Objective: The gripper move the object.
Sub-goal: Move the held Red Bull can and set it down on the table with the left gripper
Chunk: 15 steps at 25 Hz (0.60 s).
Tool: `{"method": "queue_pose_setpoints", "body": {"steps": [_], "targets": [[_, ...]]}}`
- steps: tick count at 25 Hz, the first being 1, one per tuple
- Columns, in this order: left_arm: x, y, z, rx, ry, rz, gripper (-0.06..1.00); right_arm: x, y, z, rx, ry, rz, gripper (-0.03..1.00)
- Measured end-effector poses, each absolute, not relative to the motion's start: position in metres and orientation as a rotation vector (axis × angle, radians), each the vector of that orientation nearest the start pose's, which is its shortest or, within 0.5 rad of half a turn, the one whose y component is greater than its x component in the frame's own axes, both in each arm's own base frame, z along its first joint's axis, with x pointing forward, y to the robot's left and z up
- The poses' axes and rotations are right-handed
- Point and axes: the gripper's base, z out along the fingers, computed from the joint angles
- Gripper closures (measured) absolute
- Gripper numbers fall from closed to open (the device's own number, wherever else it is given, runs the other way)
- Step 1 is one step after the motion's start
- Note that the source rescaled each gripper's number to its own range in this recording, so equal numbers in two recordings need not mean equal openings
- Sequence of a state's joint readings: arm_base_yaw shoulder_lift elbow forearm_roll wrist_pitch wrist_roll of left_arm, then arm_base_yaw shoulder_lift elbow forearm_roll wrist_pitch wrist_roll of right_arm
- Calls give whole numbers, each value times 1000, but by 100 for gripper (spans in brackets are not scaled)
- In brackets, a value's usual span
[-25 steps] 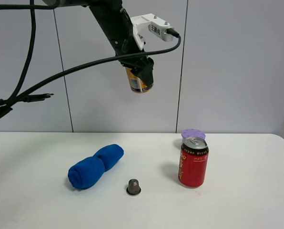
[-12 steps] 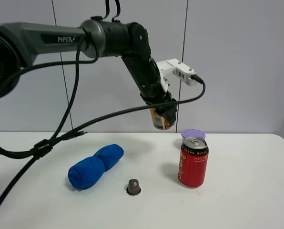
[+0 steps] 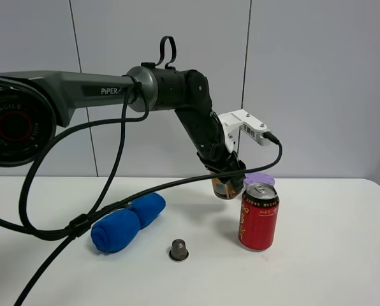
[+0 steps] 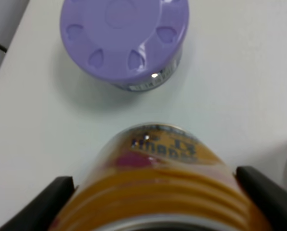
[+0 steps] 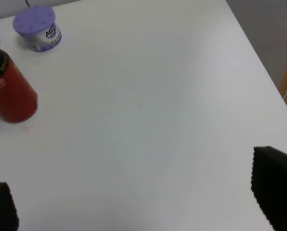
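Note:
My left gripper [image 3: 227,175] is shut on the small gold can [image 3: 224,189] and holds it low over the table, just left of and behind the red can [image 3: 259,217]. In the left wrist view the gold can [image 4: 155,185] fills the space between the two black fingers [image 4: 49,199], with the purple-lidded tub [image 4: 125,41] on the table beyond it. My right gripper [image 5: 134,202] is open and empty over bare white table; the arm itself is out of the high view.
A rolled blue cloth [image 3: 126,222] lies left of centre. A small grey capsule [image 3: 178,250] stands near the front. The purple-lidded tub [image 3: 259,180] stands behind the red can, which also shows in the right wrist view [image 5: 8,86]. The table's right edge [image 5: 259,62] is near.
The left arm has come down and to the right with the gold can, from high above the table to just over it beside the red can.

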<state>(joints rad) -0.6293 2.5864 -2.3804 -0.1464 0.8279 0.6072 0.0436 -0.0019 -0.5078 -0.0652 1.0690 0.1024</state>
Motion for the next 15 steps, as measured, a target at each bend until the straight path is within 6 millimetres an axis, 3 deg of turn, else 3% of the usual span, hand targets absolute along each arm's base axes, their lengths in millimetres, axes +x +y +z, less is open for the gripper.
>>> {"method": "queue_pose_setpoints", "body": {"steps": [7,15], "targets": [[452,-342,139,1419,2106,-182,94,-6,-5,279,64,2040,13,-3],[455,-340,139,1427,2072,-167,94,-6,-5,279,64,2040,13,-3]]}}
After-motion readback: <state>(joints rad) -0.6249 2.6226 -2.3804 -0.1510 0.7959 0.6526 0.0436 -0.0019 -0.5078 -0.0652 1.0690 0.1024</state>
